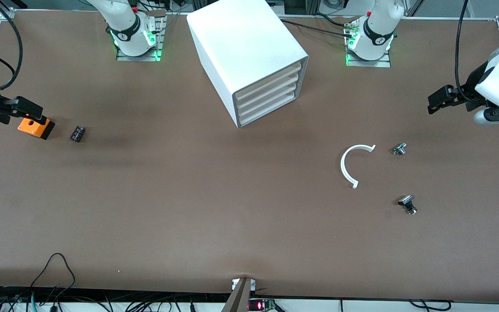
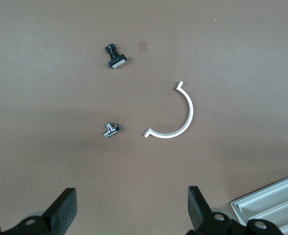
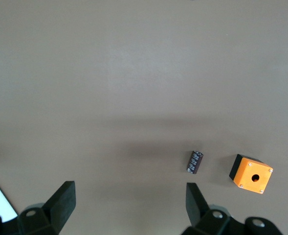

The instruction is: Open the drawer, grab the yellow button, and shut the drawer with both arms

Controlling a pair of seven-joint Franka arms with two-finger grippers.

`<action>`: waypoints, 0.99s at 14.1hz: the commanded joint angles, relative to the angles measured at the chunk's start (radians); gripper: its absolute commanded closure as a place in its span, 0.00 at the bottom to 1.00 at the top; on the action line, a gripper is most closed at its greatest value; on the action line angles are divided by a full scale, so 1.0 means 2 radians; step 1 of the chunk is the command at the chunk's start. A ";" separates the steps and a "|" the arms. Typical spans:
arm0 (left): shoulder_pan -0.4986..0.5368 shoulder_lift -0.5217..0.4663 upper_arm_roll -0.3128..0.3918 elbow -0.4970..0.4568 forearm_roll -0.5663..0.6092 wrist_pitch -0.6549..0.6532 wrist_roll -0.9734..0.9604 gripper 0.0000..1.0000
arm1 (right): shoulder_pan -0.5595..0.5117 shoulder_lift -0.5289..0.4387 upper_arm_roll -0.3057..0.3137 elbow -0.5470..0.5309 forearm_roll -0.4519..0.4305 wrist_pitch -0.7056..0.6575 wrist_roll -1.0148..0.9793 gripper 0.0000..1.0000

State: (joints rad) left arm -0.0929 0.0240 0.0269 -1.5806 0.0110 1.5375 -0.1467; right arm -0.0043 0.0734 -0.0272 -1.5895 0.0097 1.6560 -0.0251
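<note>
The white cabinet [image 1: 245, 47] stands between the two arm bases, its four drawer fronts turned toward the left arm's end. The top drawer [image 1: 269, 81] is shut, flush with the three below it. The button is in view. My left gripper [image 1: 435, 100] hangs open and empty over the table at the left arm's end; in the left wrist view it [image 2: 132, 210] has only bare table between its fingers [image 2: 65, 211]. My right gripper [image 1: 30, 112] is open and empty at the right arm's end, over an orange box; the right wrist view shows it [image 3: 129, 205] wide apart.
An orange box with a hole [image 1: 36, 127] and a small black block [image 1: 77, 133] lie at the right arm's end. A white curved strip [image 1: 349, 164], a small metal part [image 1: 399, 149] and a black part [image 1: 407, 204] lie nearer the front camera than the left gripper.
</note>
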 commanded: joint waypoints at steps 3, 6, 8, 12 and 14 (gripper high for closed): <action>-0.005 0.010 0.002 0.022 -0.006 -0.016 0.008 0.00 | 0.008 0.003 0.023 0.022 -0.006 -0.007 -0.007 0.00; -0.007 0.011 0.001 0.022 -0.002 -0.027 0.009 0.00 | 0.014 0.004 0.050 0.025 -0.006 -0.002 -0.006 0.00; -0.006 0.011 -0.007 0.022 -0.002 -0.029 0.009 0.00 | 0.014 0.005 0.051 0.025 -0.006 0.006 -0.007 0.00; -0.008 0.021 -0.010 0.021 -0.006 -0.068 0.009 0.00 | 0.013 0.003 0.050 0.027 -0.010 0.006 -0.001 0.00; -0.008 0.049 -0.023 0.022 -0.006 -0.091 0.008 0.00 | 0.011 0.002 0.042 0.026 -0.007 0.006 -0.006 0.00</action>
State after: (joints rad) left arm -0.1089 0.0555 0.0002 -1.5766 0.0103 1.4094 -0.1466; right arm 0.0231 0.0733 0.0642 -1.5562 0.0021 1.6707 -0.0290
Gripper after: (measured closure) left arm 0.000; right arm 0.000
